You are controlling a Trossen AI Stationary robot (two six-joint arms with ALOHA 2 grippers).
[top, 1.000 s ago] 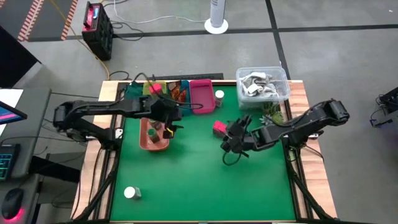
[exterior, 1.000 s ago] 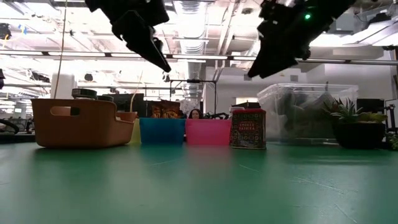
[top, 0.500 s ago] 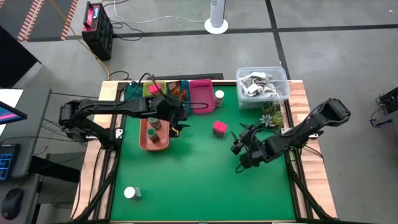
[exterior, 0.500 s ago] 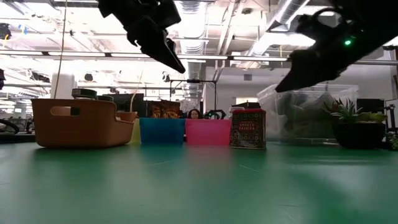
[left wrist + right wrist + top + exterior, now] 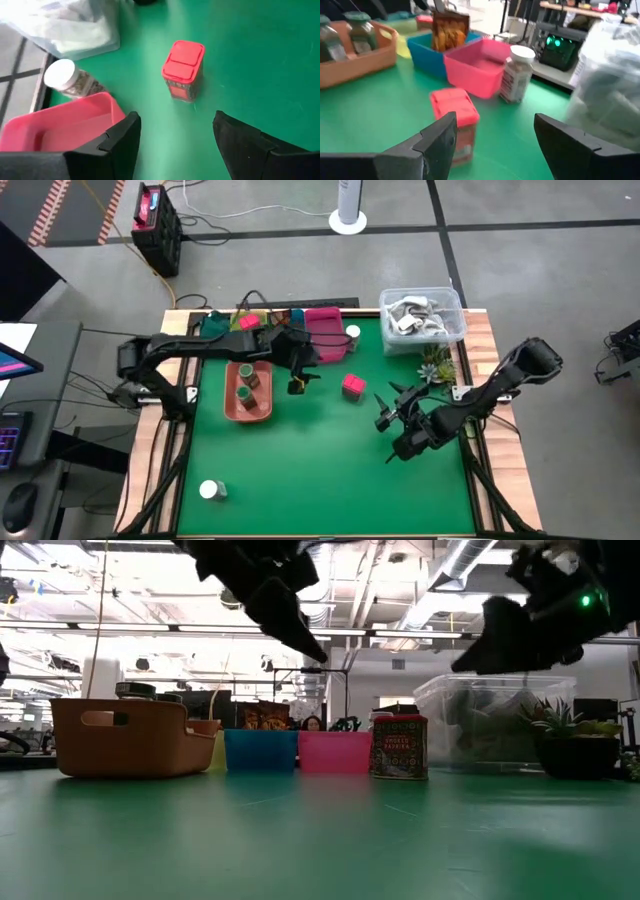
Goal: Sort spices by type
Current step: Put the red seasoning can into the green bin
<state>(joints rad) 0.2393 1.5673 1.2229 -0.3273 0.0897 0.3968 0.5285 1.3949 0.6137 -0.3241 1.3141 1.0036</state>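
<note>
The green table (image 5: 330,470) is seen from above with both arms over it. At its far right corner a clear tub (image 5: 422,318) is filled with white-grey items, and a small potted plant (image 5: 437,362) is set just in front of it. Along the far edge a row of long trays is lined up: a pink tray (image 5: 325,333), which appears bare inside in the wrist views, a blue tray (image 5: 431,47) in which a crinkly brown-orange packet (image 5: 450,31) is propped upright, and a yellow tray (image 5: 400,40) beside it. A pink cube can be seen in one of the trays farthest to the left, though they are partly covered by the left arm.

Nearer the left side a brown basket (image 5: 248,391) is placed, and two dark green jars (image 5: 246,384) are stood upright in it. A white-lidded jar (image 5: 353,333) is stood on the table just beside the pink tray, between it and the clear tub. A pink cube box (image 5: 352,386) is stood alone on the open green, near the pink tray and apart from both grippers. Another white-lidded jar (image 5: 210,491) is left well apart at the near left corner.

The left gripper (image 5: 300,380) is held above the table between the basket and the pink box, its fingers spread and nothing gripped. The right gripper (image 5: 392,412) is raised to the right of the pink box, its fingers likewise parted and empty.
</note>
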